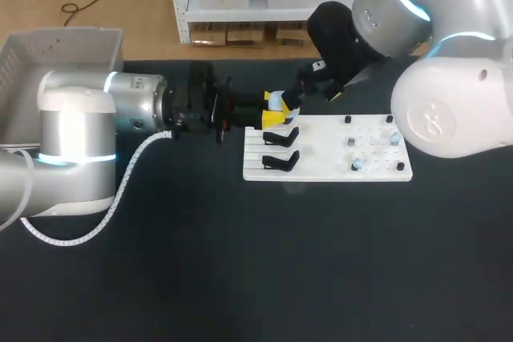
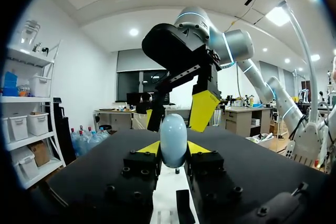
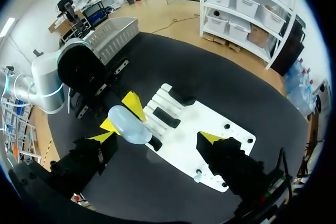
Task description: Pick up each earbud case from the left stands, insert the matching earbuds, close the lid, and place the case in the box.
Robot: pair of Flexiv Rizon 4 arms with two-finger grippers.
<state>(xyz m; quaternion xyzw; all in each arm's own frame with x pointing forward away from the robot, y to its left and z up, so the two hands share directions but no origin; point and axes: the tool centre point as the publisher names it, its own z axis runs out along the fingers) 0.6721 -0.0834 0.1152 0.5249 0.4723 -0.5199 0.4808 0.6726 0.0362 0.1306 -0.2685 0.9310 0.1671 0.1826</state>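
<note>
1. Head view
   - The left end effector (image 1: 276,110) reaches in level from the left. It is closed on a pale blue earbud case (image 1: 278,101), which it holds clear of the tabletop (image 1: 240,262) above the near end of the white board (image 1: 321,167).
   - Held out like this, the case seems to be offered to the other arm.
   - The right end effector (image 1: 313,90) hangs just beside the case. Small earbuds (image 1: 357,164) sit on pegs at the board's far end, and the box (image 1: 64,46) waits well apart at the left.

2. Left wrist view
   - Both yellow tips press the case (image 2: 173,137) from opposite sides, so the grip is firm. The case stands upright with its rounded top free.
   - The lid looks closed, though I cannot be sure.
   - The right end effector (image 2: 177,109) sits close behind the top, probably placed to work the lid.

3. Right wrist view
   - The right end effector (image 3: 157,139) is spread wide and grips nothing.
   - The case (image 3: 128,125) lies between its fingers, nearer one of them, over the black stands (image 3: 168,121).
   - No earbud appears to be in the case yet.
</note>
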